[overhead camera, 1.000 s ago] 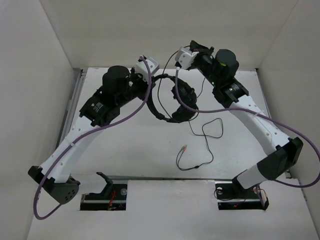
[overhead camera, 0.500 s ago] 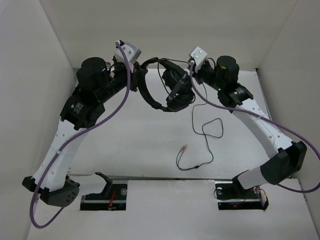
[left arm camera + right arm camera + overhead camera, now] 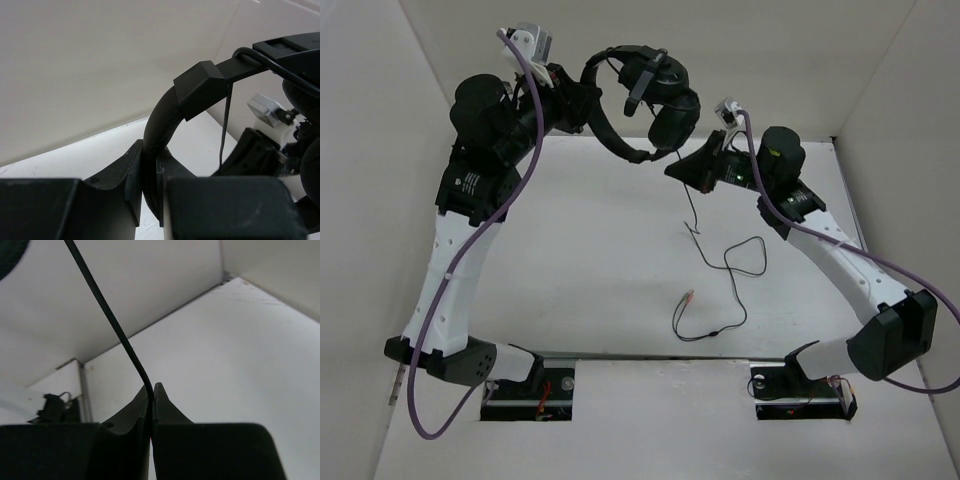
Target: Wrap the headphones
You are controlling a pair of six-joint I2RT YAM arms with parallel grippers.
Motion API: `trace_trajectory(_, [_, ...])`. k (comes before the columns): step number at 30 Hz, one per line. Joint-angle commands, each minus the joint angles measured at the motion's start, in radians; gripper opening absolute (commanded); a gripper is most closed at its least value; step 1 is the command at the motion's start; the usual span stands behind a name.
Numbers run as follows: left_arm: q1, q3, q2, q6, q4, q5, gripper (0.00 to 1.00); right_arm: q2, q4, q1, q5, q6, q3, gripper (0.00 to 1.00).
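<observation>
Here the headphones [image 3: 670, 112] hang in the air, lifted clear of the table [image 3: 570, 260], with the headband [image 3: 605, 135] arching out to their left and the ear cups [image 3: 675, 120] bunched on their right. The left gripper [image 3: 575, 100] sits at the left end of that arch. In the left wrist view its jaws are closed tight on the headband [image 3: 160, 117], which rises out of the left gripper [image 3: 150, 167] and curves over toward the cups.

From under the ear cups the cable [image 3: 725, 262] drops almost straight down, and just beneath the headphones it passes through the right gripper [image 3: 678, 172]. In the right wrist view the right gripper [image 3: 151, 390] is pinched shut on the cable [image 3: 107, 315], which runs up and away toward the cups. Below that pinch, the cable goes slack and lies on the table in a loose loop. It ends at the plugs [image 3: 688, 297], well away from the headphones on the side toward the arm bases.

The coming move most likely turns on that short, taut, near-vertical stretch between cups and pinch. The right gripper is the nearer one to the cable, directly under the headphones. It would have to carry the line around them while the long free tail trails behind it.
</observation>
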Motion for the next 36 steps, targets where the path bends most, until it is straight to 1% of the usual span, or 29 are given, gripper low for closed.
trace_trajectory(1, [0.042, 0.079, 0.006, -0.114, 0.151, -0.002, 0.00, -0.046, 0.184, -0.012, -0.125, 0.242, -0.054, 0.00])
trace_trajectory(6, [0.093, 0.087, 0.033, -0.104, 0.174, -0.099, 0.00, -0.087, 0.231, -0.008, -0.177, 0.308, -0.135, 0.00])
trace_trajectory(9, [0.107, 0.072, 0.042, -0.081, 0.189, -0.160, 0.00, -0.104, 0.274, 0.009, -0.232, 0.368, -0.160, 0.03])
trace_trajectory(11, [0.120, 0.069, 0.051, -0.087, 0.197, -0.186, 0.00, -0.111, 0.323, 0.020, -0.255, 0.423, -0.177, 0.07])
trace_trajectory(18, [0.143, 0.142, 0.092, -0.126, 0.202, -0.194, 0.00, -0.088, 0.446, 0.052, -0.315, 0.571, -0.197, 0.17])
trace_trajectory(22, [0.154, 0.184, 0.109, -0.134, 0.202, -0.205, 0.00, -0.069, 0.514, 0.101, -0.340, 0.635, -0.232, 0.21])
trace_trajectory(25, [0.159, 0.181, 0.112, -0.128, 0.206, -0.218, 0.00, -0.054, 0.532, 0.140, -0.354, 0.651, -0.252, 0.21])
trace_trajectory(29, [0.162, 0.148, 0.108, -0.091, 0.217, -0.257, 0.00, -0.042, 0.554, 0.178, -0.401, 0.683, -0.237, 0.20])
trace_trajectory(32, [0.163, 0.136, 0.119, -0.065, 0.232, -0.289, 0.00, -0.032, 0.610, 0.216, -0.429, 0.736, -0.231, 0.20])
trace_trajectory(36, [0.162, 0.165, 0.145, -0.050, 0.239, -0.320, 0.00, -0.026, 0.662, 0.259, -0.446, 0.784, -0.247, 0.22])
